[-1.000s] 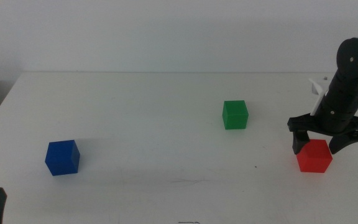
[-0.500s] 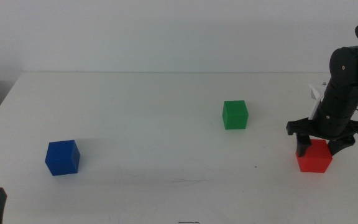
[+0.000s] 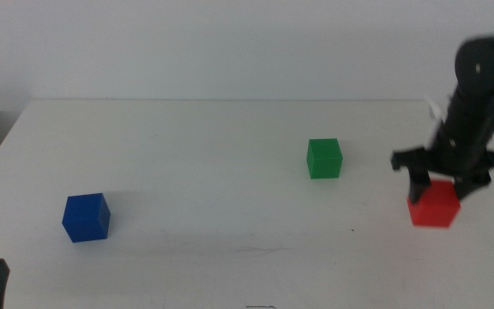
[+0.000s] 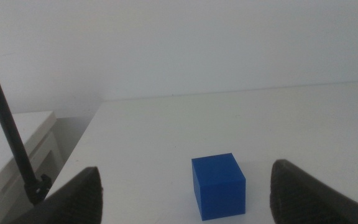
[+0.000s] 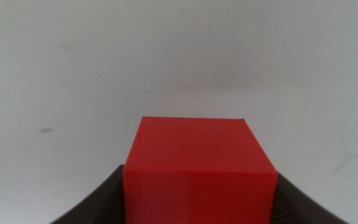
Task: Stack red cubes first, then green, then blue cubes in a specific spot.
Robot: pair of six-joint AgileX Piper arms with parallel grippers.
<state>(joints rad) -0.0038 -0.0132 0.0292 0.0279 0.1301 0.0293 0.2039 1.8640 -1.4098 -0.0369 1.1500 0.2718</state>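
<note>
Now the right gripper [image 3: 441,184] straddles the red cube [image 3: 434,204] – jaws closed, lifting it. They grip it – the left gripper [image 4: 185,190] waits open

Three cubes are counted on one white table [image 3: 195,146]. One red cube [image 3: 434,206] is seen, one green cube [image 3: 324,158] is seen, and one blue cube [image 3: 86,217] is seen. No colour is repeated among them, so each kind is represented by a single cube, and all three are matched in size.

Two grippers are counted. One right gripper [image 3: 441,178] is shown at the red cube, with two dark jaws counted on it, one at each side of the cube. One left gripper [image 4: 185,196] is shown by its wrist camera, again with two dark jaws counted, spread wide apart.
</note>
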